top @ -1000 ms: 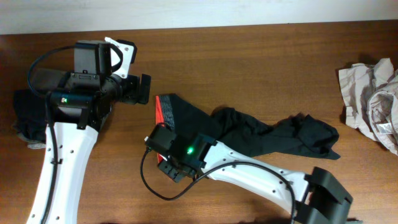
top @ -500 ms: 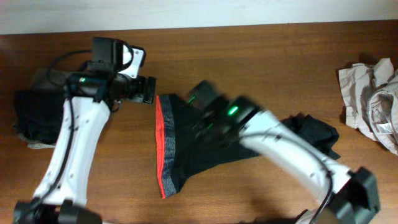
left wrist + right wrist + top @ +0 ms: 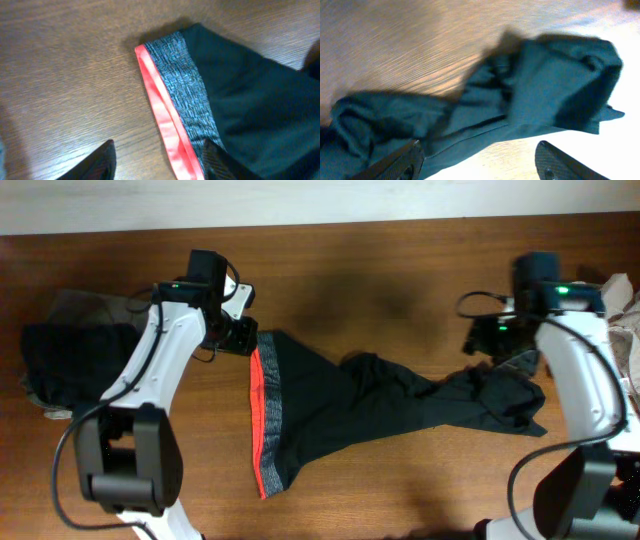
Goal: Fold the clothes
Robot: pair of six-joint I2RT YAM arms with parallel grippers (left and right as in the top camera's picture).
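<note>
Black leggings [image 3: 350,405] lie across the table, the grey waistband with red-orange lining [image 3: 266,420] at the left and the bunched leg ends [image 3: 505,395] at the right. My left gripper [image 3: 243,338] is open just above the top corner of the waistband [image 3: 170,65]; its fingers [image 3: 160,162] straddle the red edge. My right gripper [image 3: 490,340] is open above the leg ends [image 3: 555,80], holding nothing; its fingers [image 3: 477,160] hang over the cloth's edge.
A dark folded garment [image 3: 60,365] lies at the far left under the left arm. A crumpled beige garment [image 3: 595,330] lies at the right edge beside the right arm. The table's back edge [image 3: 320,225] meets a white wall.
The right arm has swung from the waistband across to the leg ends at the right. The waistband now lies spread flat. The left gripper has come down towards the waistband's top corner.
</note>
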